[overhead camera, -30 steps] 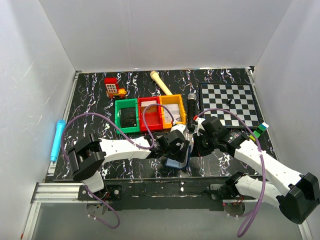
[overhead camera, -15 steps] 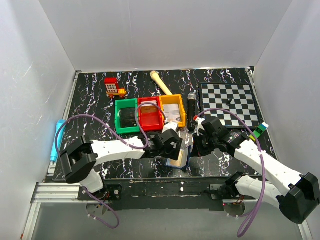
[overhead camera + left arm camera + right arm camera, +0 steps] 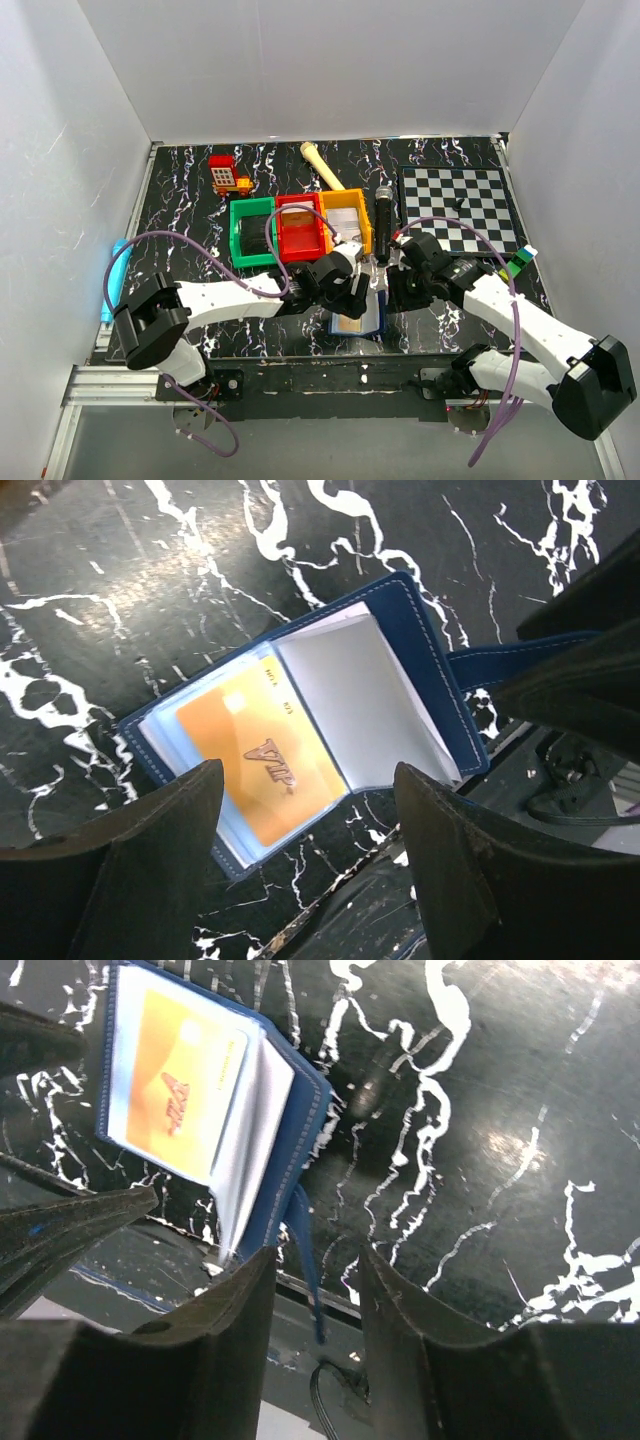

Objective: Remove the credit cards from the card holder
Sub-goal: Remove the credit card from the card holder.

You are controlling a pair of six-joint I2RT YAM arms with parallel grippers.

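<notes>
My left pincer (image 3: 305,780) stands apart above the open card holder (image 3: 425,650); I'd pinch the orange card's (image 3: 262,752) edge nearest the holder's fold.

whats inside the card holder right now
The open card holder shows one orange card under a clear sleeve, beside pale leaves. Any cards beneath it or between those leaves are covered.

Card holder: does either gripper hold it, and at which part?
Nothing is held. The card holder lies open; the left gripper is open over it, the right gripper open around its strap.
</notes>
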